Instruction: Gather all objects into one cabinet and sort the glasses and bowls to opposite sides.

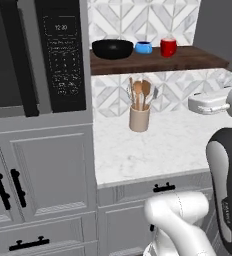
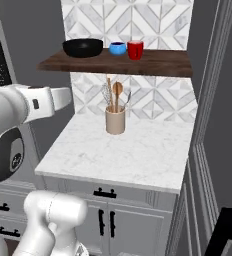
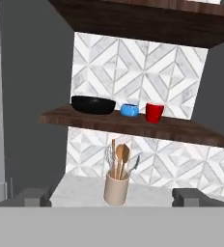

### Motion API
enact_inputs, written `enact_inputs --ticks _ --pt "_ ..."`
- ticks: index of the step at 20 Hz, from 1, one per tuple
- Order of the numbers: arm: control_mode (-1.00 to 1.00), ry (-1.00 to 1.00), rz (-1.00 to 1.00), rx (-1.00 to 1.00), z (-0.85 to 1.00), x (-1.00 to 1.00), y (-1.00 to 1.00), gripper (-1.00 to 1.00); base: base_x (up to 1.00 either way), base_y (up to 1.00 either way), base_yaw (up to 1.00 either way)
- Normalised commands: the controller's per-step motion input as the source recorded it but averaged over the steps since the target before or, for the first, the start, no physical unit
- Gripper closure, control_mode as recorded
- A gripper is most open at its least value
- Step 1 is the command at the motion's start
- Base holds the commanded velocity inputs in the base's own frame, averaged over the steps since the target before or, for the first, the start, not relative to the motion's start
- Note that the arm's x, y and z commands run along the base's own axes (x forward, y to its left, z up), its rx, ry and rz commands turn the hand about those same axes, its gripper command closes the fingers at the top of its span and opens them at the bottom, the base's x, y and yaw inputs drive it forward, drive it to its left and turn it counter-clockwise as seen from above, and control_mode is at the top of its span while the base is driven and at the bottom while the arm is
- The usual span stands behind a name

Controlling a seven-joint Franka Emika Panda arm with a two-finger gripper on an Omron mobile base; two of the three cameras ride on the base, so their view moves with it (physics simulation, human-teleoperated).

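The cabinet, a dark brown wood-grain shelf board point(image 1: 193, 59) point(image 2: 160, 62) point(image 3: 181, 128), hangs on the tiled wall above the counter. On it, from left to right, stand a wide black bowl point(image 1: 112, 48) point(image 2: 83, 47) point(image 3: 93, 104), a small blue cup point(image 1: 143, 47) point(image 2: 117, 48) point(image 3: 129, 110) and a red mug point(image 1: 168, 47) point(image 2: 135, 50) point(image 3: 154, 112), close together. The shelf's right end is bare. My gripper point(image 3: 112, 197) is open, well back from the shelf and below it, with nothing between its fingertips point(image 3: 34, 197).
A beige utensil holder point(image 1: 139, 118) point(image 2: 115, 120) point(image 3: 116, 189) with wooden spoons stands on the white marble counter point(image 1: 153, 150) point(image 2: 123, 155) under the shelf. A black microwave point(image 1: 63, 55) is at the left, a second brown shelf point(image 3: 147, 19) higher up, a tall grey panel point(image 2: 213, 125) at the right.
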Motion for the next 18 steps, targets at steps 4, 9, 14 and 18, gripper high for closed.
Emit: enact_inputs --ticks 4,9,14,18 --pt "1.0 0.0 0.0 0.0 0.0 0.0 0.0 -1.0 -0.62 0.12 -0.38" --pt "1.0 0.0 0.0 0.0 0.0 0.0 0.0 -1.0 -0.23 0.66 -0.55" --pt "1.0 0.0 0.0 0.0 0.0 0.0 0.0 -1.0 -0.29 0.76 -0.59" --pt "1.0 0.0 0.0 0.0 0.0 0.0 0.0 -1.0 -0.33 -0.02 -0.74"
